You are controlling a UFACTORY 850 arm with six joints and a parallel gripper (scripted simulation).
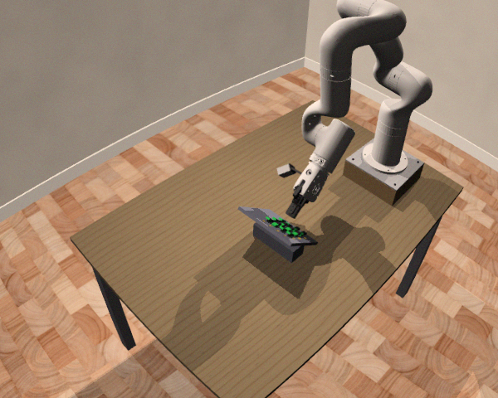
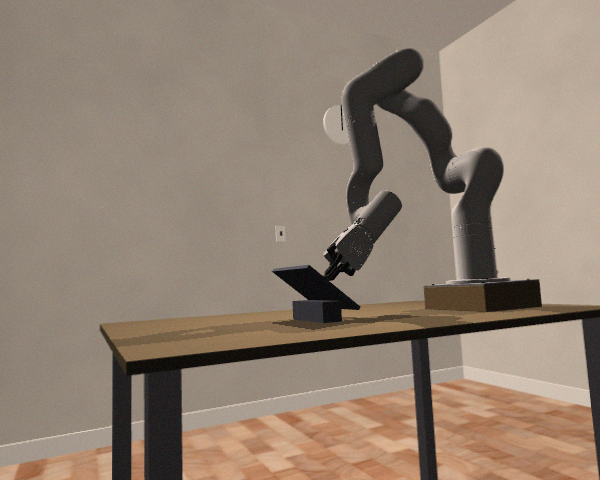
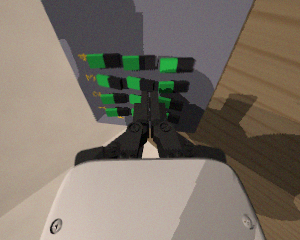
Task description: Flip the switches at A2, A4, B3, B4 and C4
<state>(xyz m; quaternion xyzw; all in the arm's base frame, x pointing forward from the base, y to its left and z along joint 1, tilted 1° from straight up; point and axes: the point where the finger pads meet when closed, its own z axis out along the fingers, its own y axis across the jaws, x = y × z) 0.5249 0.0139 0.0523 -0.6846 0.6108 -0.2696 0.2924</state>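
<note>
- While the arm leans over from its base, the top view shows the gripper (image 1: 294, 210) just above the tilted panel (image 1: 250, 211) mid-table, its fingers pressed together and holding nothing.
- Exterior: the tips sit at the panel's raised face; approach gently.
- Wrist: closed tips cover the middle switches (image 3: 131, 63); check the row label before pushing.

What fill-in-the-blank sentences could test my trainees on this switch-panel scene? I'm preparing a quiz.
1. The end effector has its fingers ____.
2. The switches on the panel are black and ____.
3. The panel rests on a dark block and is ____, not flat.
4. The arm's base sits on the ____.

Missing words: shut; green; tilted; table
</note>
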